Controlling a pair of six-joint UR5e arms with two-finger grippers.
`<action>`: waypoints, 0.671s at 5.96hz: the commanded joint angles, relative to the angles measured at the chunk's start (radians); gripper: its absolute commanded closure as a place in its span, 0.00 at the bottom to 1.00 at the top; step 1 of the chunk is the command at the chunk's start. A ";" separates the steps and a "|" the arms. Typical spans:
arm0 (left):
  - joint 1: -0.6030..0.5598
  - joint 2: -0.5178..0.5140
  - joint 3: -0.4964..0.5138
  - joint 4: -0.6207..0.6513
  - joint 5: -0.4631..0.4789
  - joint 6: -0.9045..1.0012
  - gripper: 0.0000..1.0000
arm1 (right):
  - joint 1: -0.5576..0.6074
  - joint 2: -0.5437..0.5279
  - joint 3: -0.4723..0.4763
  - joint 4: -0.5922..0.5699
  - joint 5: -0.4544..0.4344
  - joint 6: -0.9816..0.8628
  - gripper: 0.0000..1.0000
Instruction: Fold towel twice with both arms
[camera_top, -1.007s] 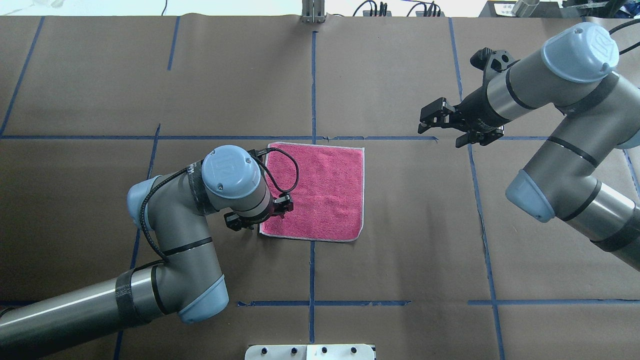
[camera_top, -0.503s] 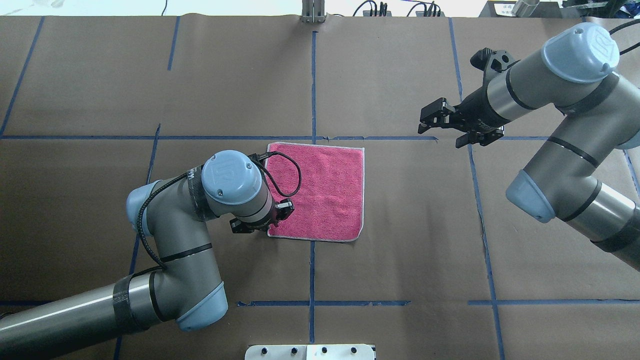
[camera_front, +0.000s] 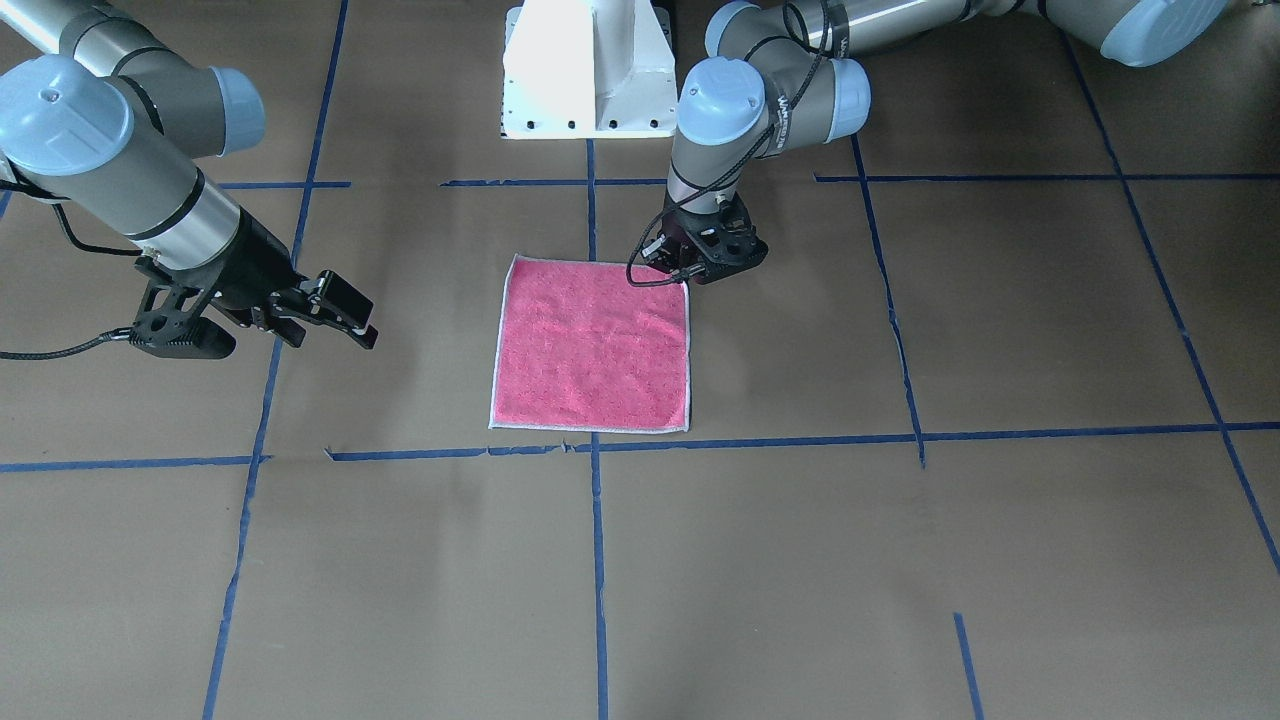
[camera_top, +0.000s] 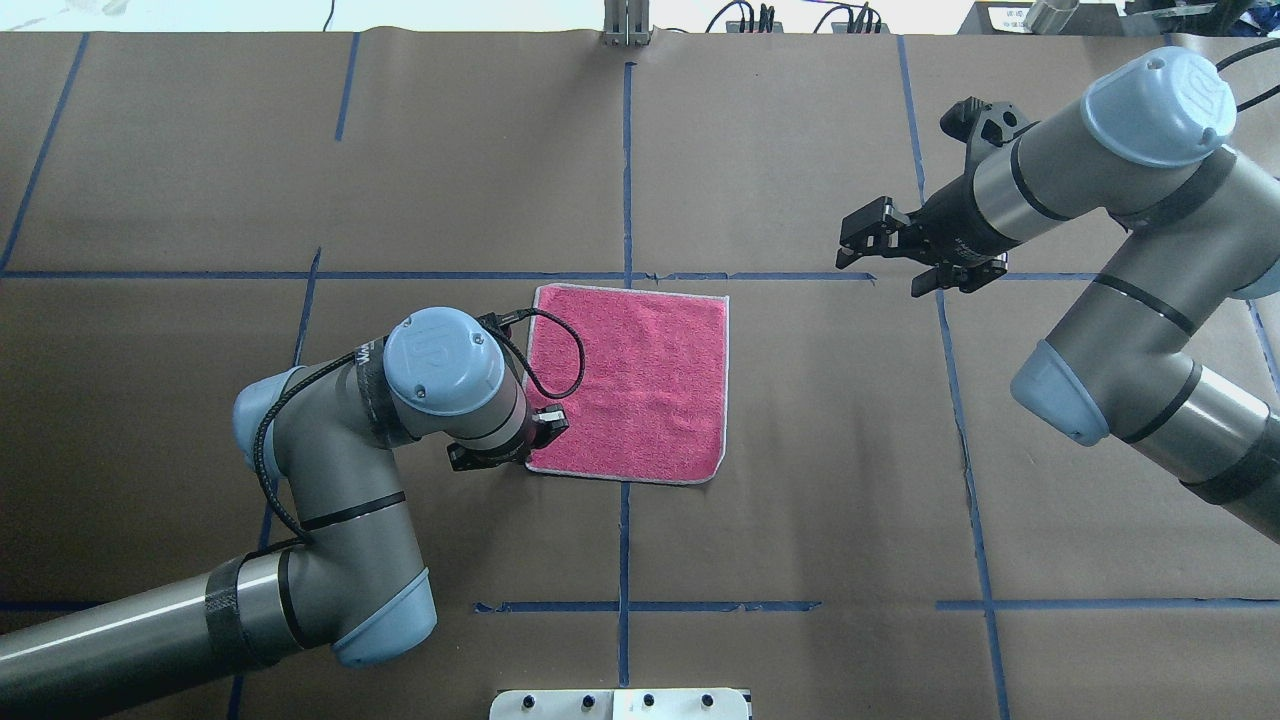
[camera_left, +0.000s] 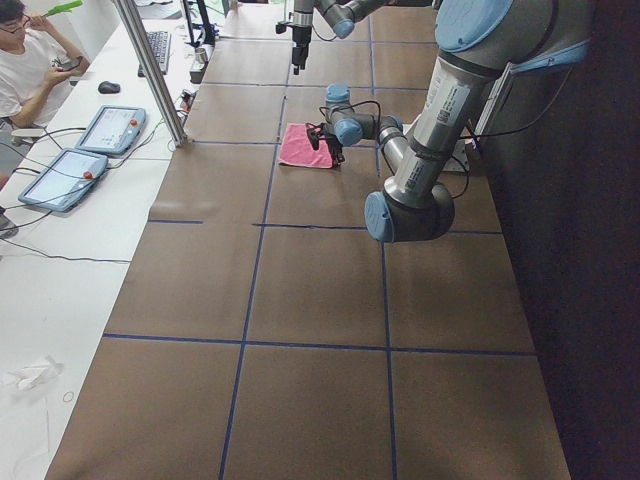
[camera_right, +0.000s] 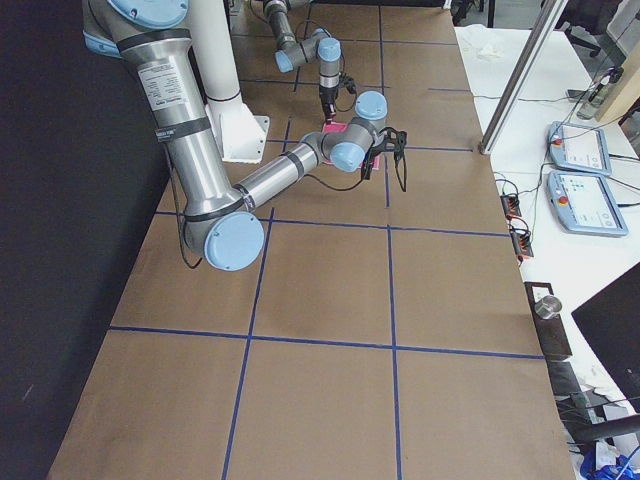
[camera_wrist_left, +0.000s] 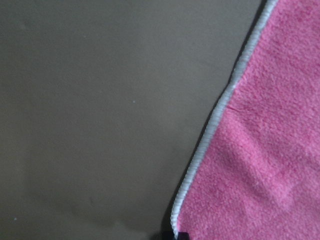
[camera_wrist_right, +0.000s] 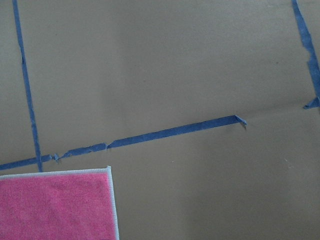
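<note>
- The towel (camera_top: 640, 380) lies flat on the bench (camera_top: 820, 520), pink face up, with its pale border showing all round. It sits near the middle, where the blue tape lines (camera_top: 625, 170) cross.
- The left hand (camera_front: 695, 268) points straight down at the towel's corner nearest the robot, on its left side. Its wrist camera shows the stitched border close up. Its fingers are nearly closed, but I cannot tell whether they grip the cloth.
- The right hand (camera_top: 880, 265) hangs above the bench, well apart from the towel. Its fingers are spread and hold nothing.
</note>
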 joint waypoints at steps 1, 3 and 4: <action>-0.006 0.023 -0.065 0.016 -0.004 0.003 0.97 | -0.020 0.001 0.001 0.000 -0.007 0.003 0.00; -0.006 0.023 -0.067 0.016 -0.005 0.001 0.97 | -0.187 0.009 0.033 0.003 -0.170 0.203 0.00; -0.005 0.021 -0.067 0.014 -0.005 0.001 0.97 | -0.271 0.009 0.062 0.000 -0.211 0.348 0.00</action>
